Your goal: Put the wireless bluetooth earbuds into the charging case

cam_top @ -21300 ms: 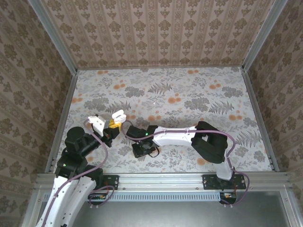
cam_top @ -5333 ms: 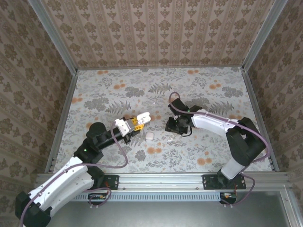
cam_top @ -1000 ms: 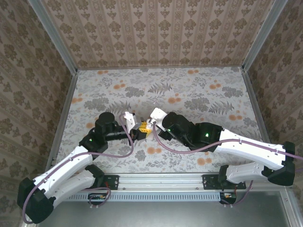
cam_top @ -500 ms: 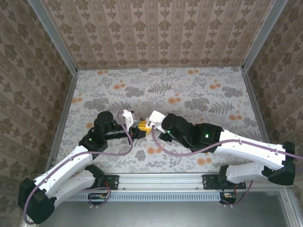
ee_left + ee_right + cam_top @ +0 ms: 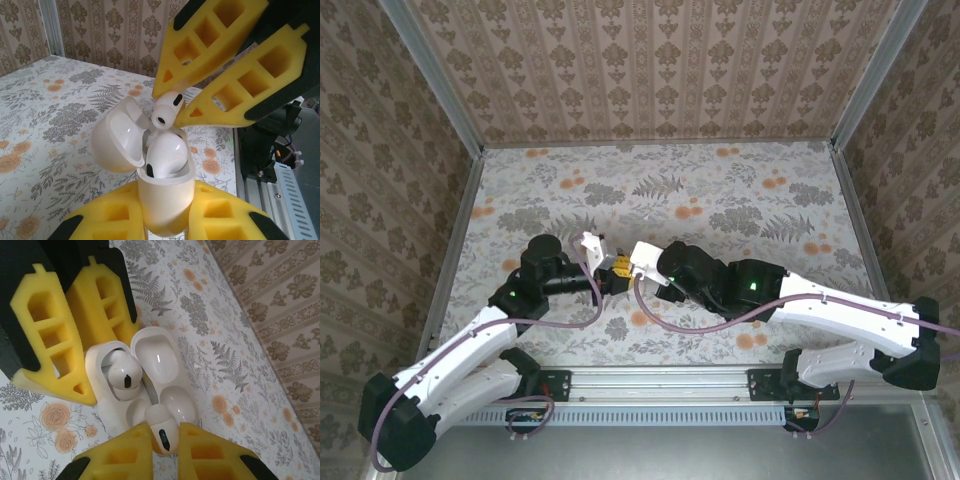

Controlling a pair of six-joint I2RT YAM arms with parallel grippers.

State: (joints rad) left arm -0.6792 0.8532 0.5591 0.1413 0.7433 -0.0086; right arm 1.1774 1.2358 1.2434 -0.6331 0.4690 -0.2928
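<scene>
At bottom centre, the right gripper (image 5: 162,441) pinches a white plastic earbud (image 5: 161,431), seemingly touching the open glossy white pebble-shaped charging case (image 5: 155,356) at centre.

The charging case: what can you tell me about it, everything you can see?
The charging case is small, glossy white plastic with rounded corners. Its hinged lid stands open, smooth and hollow inside. The left gripper pinches its body between yellow foam fingers. One earbud already sits in it; a second earbud, held by the right gripper, is at its opening, and contact cannot be told.
</scene>
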